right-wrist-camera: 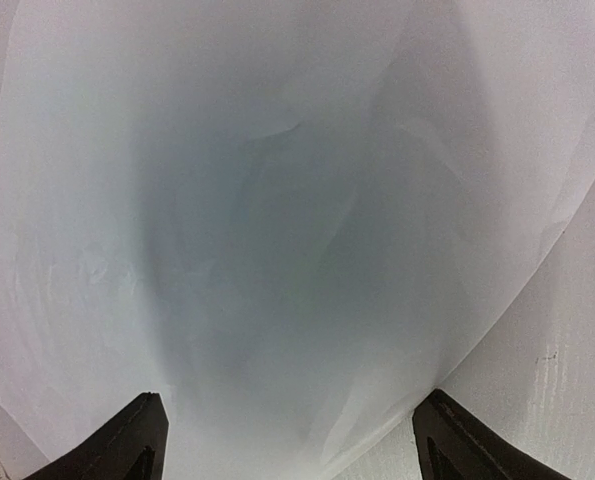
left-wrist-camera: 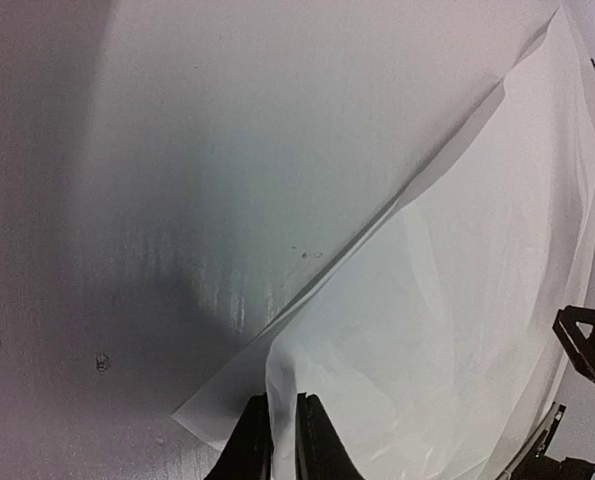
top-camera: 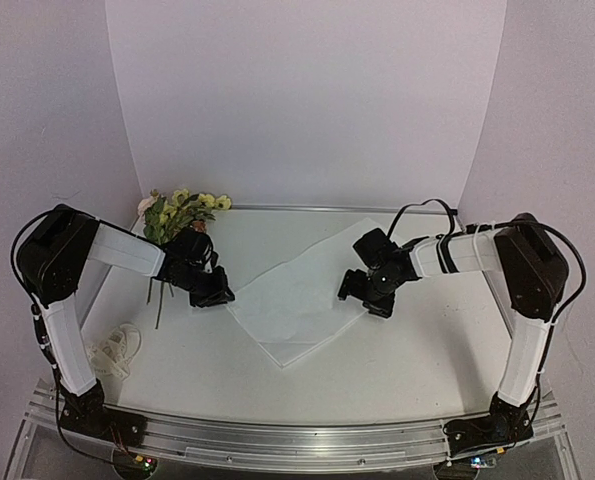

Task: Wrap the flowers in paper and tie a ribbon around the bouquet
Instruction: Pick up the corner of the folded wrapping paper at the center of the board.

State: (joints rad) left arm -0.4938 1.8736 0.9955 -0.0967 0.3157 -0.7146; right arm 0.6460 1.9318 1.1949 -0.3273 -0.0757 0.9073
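The white paper (top-camera: 297,290) lies flat in the middle of the table, one corner pointing to the front. My left gripper (top-camera: 217,295) is at its left corner, shut on a lifted fold of the paper (left-wrist-camera: 447,300) that stands between the gripper's (left-wrist-camera: 283,405) narrow jaws. My right gripper (top-camera: 362,298) hovers low over the sheet's right side. In the right wrist view it (right-wrist-camera: 292,398) stands open, with the paper (right-wrist-camera: 277,200) below and nothing between its fingers. The flowers (top-camera: 182,212), pale yellow on green stems, lie at the back left behind the left arm. The ribbon (top-camera: 115,348) lies in a loose heap at the front left.
White walls close in the table at the back and on both sides. A metal rail (top-camera: 297,440) with both arm bases runs along the near edge. The right gripper's black body (left-wrist-camera: 587,345) shows at the right edge of the left wrist view.
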